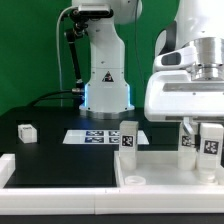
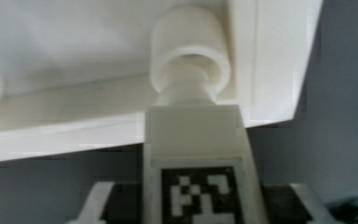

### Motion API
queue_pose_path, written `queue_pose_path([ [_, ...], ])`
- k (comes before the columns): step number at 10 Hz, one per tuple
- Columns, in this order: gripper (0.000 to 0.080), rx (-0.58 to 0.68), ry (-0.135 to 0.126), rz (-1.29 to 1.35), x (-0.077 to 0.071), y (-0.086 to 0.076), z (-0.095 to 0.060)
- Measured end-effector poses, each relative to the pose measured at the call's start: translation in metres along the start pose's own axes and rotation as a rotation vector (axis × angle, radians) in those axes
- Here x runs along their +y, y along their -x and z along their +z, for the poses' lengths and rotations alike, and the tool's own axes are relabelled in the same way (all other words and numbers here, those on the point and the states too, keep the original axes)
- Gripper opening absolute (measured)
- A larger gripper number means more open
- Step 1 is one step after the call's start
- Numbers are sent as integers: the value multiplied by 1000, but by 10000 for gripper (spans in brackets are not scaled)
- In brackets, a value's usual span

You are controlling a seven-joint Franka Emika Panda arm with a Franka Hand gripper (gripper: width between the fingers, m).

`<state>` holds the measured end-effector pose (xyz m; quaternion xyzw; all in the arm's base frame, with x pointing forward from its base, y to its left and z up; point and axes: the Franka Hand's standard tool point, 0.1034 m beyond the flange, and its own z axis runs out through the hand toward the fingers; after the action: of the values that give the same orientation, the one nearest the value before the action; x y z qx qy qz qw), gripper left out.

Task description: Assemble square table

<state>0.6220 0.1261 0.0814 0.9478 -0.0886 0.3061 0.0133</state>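
Right now my pincer (image 2: pixel 194 205) pinches a tagged white leg (image 2: pixel 197 150) by its sides. The leg's rounded tip meets a corner socket of the square tabletop (image 1: pixel 165 168), which lies low in the exterior view, toward its right. I see a second leg (image 1: pixel 128 138) upright by the tabletop's far corner, and a loose leg (image 1: pixel 26 131) sits well apart on the black desk (image 1: pixel 55 120).

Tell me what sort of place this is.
Probably a robotics lab bench. A robot arm stands at a black table in front of a green backdrop. A marker board lies on the table, and the white leg carries a printed tag.
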Motion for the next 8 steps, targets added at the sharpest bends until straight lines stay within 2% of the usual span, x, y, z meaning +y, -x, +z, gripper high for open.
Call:
queue_pose_path([
  [4,285,-1,4,-42,3,-2,1],
  [5,285,-30,7,-65,7,-4,-2],
  [8,285,-46,4,-88,7,-2,-6],
])
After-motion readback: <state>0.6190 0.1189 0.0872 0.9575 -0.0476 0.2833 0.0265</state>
